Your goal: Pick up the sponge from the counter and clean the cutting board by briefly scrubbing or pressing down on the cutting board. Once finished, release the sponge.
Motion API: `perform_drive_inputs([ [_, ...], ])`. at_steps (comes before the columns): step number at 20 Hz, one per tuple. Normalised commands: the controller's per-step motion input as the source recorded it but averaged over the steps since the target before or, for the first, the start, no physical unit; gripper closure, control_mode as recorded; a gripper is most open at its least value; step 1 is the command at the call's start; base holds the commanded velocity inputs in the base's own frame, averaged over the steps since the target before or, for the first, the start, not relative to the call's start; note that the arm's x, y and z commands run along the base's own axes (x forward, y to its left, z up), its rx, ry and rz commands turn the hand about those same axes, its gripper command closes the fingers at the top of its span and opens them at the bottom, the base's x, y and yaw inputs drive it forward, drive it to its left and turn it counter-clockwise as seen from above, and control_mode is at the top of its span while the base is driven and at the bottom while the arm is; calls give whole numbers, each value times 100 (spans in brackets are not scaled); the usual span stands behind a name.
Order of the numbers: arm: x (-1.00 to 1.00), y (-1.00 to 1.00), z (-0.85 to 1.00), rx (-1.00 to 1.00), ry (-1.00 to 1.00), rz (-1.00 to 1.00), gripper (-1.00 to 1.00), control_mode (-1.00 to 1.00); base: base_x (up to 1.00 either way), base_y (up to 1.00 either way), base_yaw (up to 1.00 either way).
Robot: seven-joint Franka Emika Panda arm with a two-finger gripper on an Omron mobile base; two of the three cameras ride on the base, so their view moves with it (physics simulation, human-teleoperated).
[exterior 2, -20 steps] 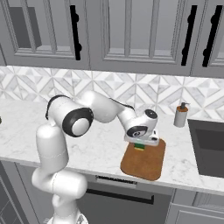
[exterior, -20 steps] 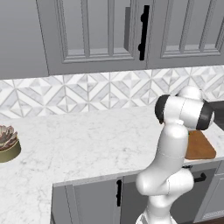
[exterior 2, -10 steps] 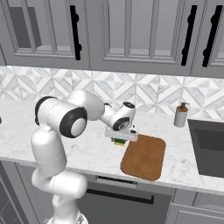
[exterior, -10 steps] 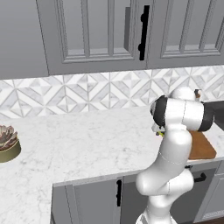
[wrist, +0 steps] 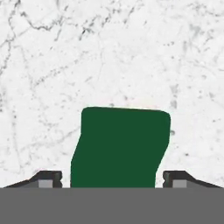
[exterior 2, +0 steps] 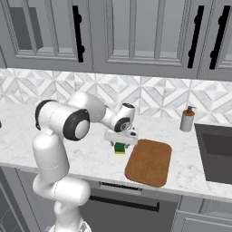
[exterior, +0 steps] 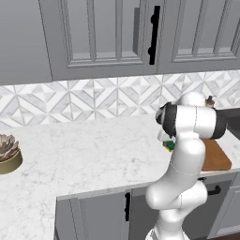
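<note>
The sponge (wrist: 120,146), dark green on top with a yellow layer below, lies on the white marble counter (exterior 2: 81,154) just left of the cutting board (exterior 2: 149,162). My gripper (exterior 2: 120,142) hangs straight over the sponge (exterior 2: 119,147), pointing down. In the hand view the gripper (wrist: 111,179) is open, each dark fingertip (wrist: 49,178) standing clear of the sponge's sides. The orange-brown board is bare. From the left base view, the sponge (exterior: 168,145) peeks out beside the arm, and the cutting board (exterior: 216,157) lies behind it to the right.
A soap dispenser (exterior 2: 186,119) stands by the backsplash, right of the board. A dark sink (exterior 2: 217,149) is at the far right. A potted succulent (exterior: 8,154) sits far left on the counter. Wall cabinets hang overhead.
The arm swung left off the cutting board with the sponge and lowered it to the counter beside the board. The jaws then opened and let the sponge go.
</note>
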Motion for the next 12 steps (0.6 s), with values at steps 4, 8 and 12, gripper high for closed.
perform_drive_inputs([
  [4, -15, 3, 69, 0, -9, -7, -100, -100, 0, 0, 0],
  [8, -88, -5, 100, 0, -43, -4, -100, -100, 0, 0, 0],
  [12, -100, -2, 100, 0, -56, 0, -100, -100, 0, 0, 0],
])
